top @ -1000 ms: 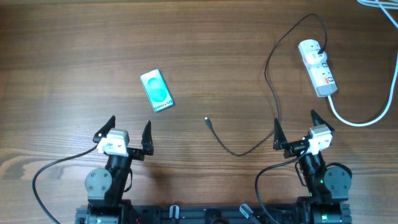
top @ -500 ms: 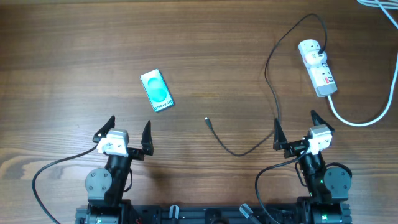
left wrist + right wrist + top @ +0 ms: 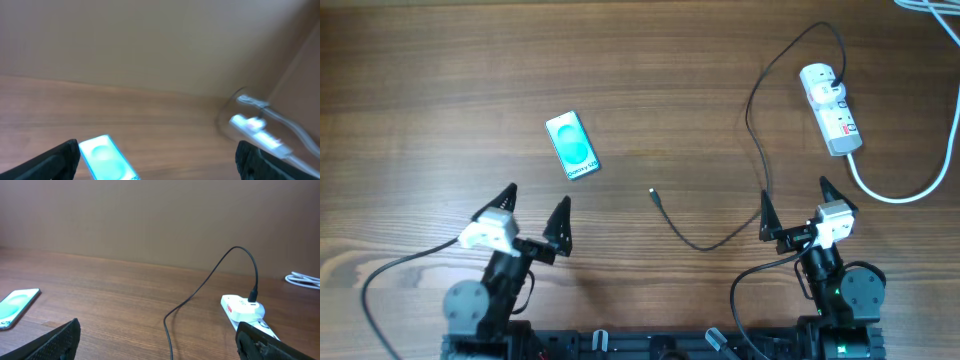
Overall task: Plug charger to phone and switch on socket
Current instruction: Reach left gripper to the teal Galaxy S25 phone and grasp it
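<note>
At the near edge of the table, on the robot's side of the phone, both arms are held raised with nothing in their grasp. The left gripper stands near the phone, its fingers spread wide and empty. The blurred left wrist view frames the phone between them, which suggests this arm is lined up to steady or hold it. The right gripper, well to the phone's right, is likewise wide open and empty. The charger passes close by its left finger. The charger's connector tip lies free on the wood, to the right of the phone and slightly nearer the robot, apart from it, so plugging in is judged not yet begun. The phone lies flat, face up and slightly skewed. Farthest from the phone, at the right rear, lies the socket, with the charger's other end seated in it and a thick white cord looping away. Its switch position cannot be told.
</note>
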`<state>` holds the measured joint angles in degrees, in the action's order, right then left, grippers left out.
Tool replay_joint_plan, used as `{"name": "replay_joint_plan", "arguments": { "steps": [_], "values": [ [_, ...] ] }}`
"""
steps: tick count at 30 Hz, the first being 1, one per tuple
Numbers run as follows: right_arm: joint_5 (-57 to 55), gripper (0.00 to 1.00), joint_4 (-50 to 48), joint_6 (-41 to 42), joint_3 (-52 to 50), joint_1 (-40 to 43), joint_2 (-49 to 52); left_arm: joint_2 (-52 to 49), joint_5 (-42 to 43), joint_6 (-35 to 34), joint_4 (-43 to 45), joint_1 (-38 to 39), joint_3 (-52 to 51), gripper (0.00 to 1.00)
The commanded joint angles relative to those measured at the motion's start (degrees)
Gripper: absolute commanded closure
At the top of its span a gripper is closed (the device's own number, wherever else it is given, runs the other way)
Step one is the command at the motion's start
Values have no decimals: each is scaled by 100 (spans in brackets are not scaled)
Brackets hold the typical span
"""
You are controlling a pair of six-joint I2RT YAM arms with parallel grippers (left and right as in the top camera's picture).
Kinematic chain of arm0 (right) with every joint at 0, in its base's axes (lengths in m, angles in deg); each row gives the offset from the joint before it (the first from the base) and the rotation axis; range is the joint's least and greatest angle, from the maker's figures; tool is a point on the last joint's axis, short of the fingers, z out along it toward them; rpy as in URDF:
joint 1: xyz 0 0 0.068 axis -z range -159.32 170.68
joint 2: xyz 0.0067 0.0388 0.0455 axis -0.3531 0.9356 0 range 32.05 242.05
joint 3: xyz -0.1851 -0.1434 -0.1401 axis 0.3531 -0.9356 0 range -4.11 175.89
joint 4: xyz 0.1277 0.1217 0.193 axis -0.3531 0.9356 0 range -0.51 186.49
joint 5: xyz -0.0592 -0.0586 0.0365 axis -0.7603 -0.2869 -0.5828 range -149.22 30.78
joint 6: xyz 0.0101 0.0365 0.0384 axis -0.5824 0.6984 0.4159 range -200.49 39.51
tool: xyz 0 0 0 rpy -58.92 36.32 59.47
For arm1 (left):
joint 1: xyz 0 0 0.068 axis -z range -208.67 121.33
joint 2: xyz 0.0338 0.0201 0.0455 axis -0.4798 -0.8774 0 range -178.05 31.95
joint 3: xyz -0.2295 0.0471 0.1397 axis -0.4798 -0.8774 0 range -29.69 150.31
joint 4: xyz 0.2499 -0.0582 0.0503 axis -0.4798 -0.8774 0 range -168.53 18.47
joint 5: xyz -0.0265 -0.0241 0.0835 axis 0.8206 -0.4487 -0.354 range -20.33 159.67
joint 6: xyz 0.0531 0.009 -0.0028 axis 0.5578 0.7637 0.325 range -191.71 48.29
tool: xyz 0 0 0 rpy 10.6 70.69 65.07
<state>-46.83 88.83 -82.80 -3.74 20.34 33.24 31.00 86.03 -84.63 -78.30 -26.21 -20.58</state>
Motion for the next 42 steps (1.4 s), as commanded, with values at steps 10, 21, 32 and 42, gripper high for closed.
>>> {"name": "replay_joint_plan", "arguments": {
  "steps": [10, 21, 32, 42],
  "values": [
    [-68, 0, -15, -52, -7, 20, 15, -4710, 957, -533, -4968, 0, 6548, 0],
    [-68, 0, -15, -55, -7, 20, 15, -8874, 1910, -1198, -6548, 4, 7984, 0],
    [-66, 0, -15, -55, -7, 20, 15, -10872, 1189, -1526, -6179, 57, 7982, 96],
    [-68, 0, -15, -52, -7, 20, 15, -11302, -1508, -2553, -5853, 782, 7971, 78]
  ]
}}
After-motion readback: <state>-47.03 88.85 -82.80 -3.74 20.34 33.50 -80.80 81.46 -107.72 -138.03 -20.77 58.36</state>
